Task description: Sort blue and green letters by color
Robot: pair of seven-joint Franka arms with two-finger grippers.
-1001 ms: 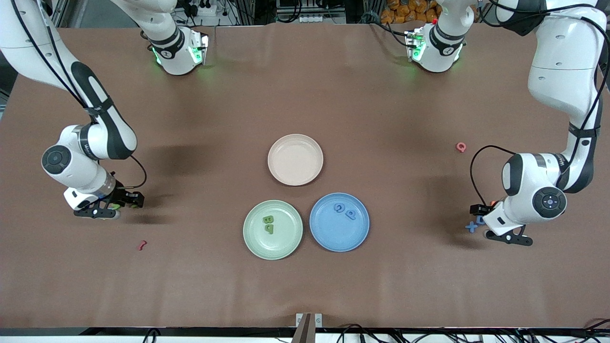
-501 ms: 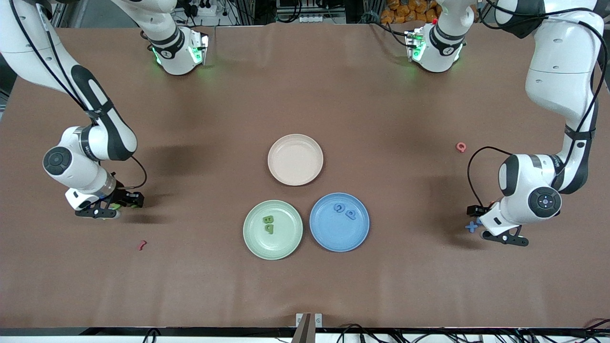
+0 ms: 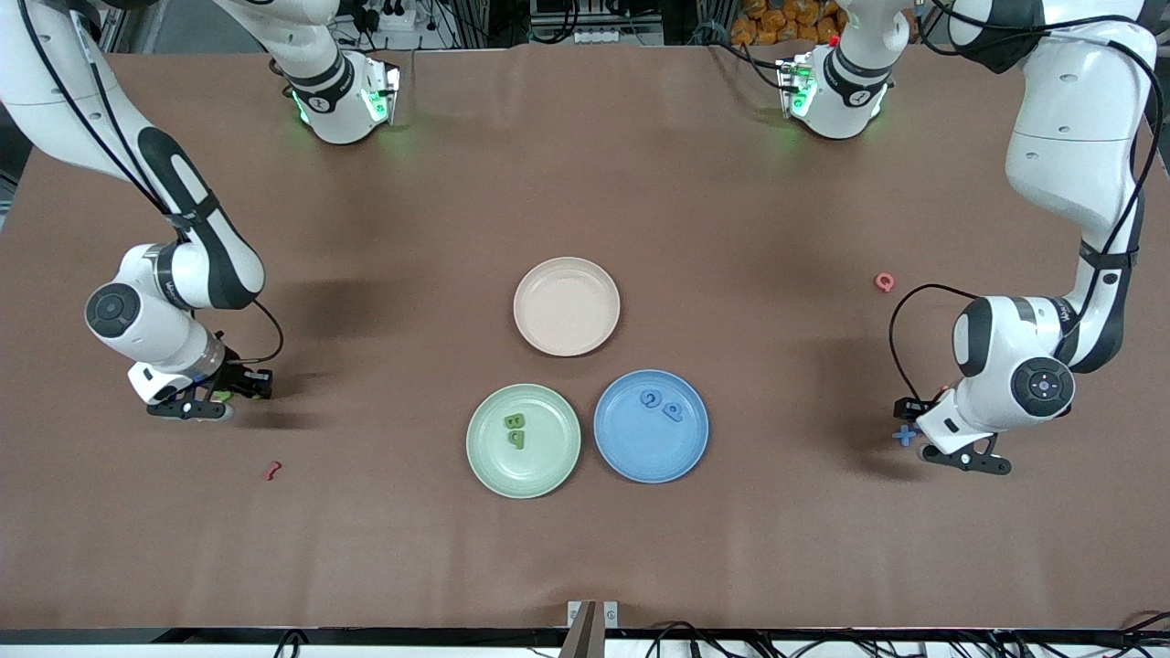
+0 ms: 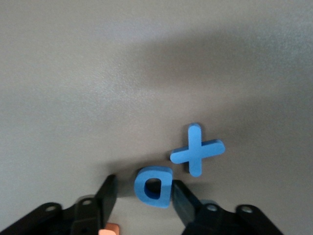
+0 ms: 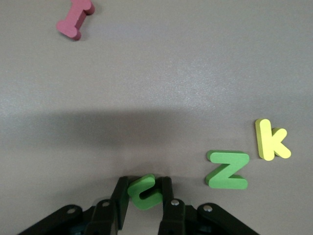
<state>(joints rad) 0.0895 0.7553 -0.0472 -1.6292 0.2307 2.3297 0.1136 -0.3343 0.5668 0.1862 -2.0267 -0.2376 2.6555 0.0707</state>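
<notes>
Right gripper (image 5: 144, 203) clamps the small green foam U (image 5: 142, 192) near the tabletop's right-arm edge — bound for the green plate (image 3: 482, 461). Left gripper (image 4: 144, 201), jaws apart, straddles the blue foam D (image 4: 153, 186) — pre-grasp.

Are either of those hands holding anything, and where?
Right hand pinches the green U across its sides. Left hand straddles the blue D, one finger touching; grip unclear.

You see a matt brown cloth-like worktop (image 3: 731, 210), faintly creased. The blue and green letters (image 4: 197, 154) look like matt foam; the plates (image 3: 565, 340) smooth, dull plastic.
</notes>
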